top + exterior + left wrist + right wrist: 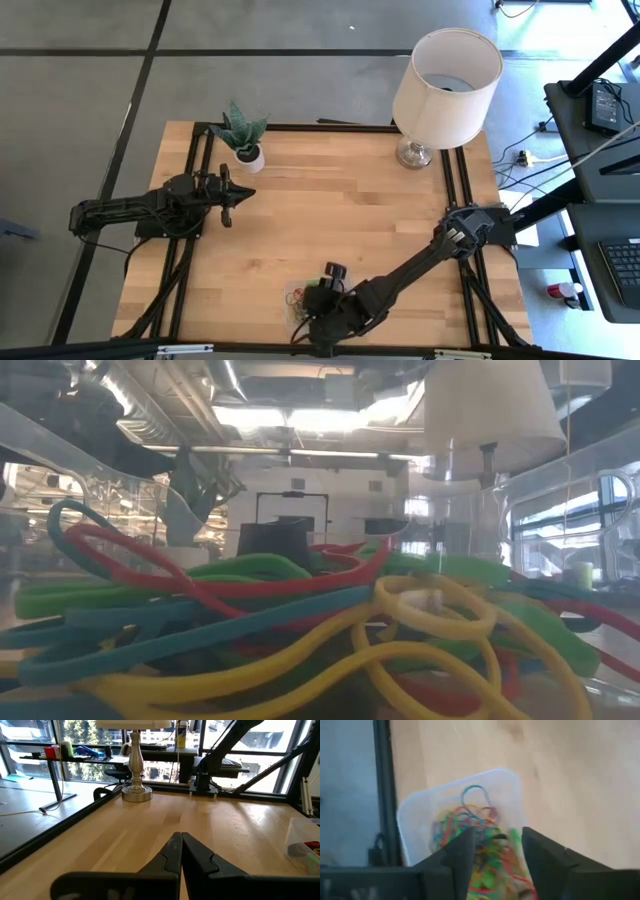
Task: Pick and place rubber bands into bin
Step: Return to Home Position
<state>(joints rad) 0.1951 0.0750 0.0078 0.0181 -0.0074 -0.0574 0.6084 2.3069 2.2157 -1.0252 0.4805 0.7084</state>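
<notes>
The clear plastic bin point(296, 300) sits at the table's near edge, left of centre, and holds a tangled pile of rubber bands point(470, 822) in red, green, yellow and blue. In the low view the rubber bands point(300, 610) fill the foreground. My right gripper point(496, 837) hangs open just above the bin point(410, 815), pointing down at the pile, with nothing between its fingers. My left gripper point(181, 839) is shut and empty, waiting over the table's left side point(228, 196).
A lamp point(445, 80) stands at the far right corner and a small potted plant point(243, 135) at the far left. Bare wood lies between the two arms. Black frame rails run along the table's edges.
</notes>
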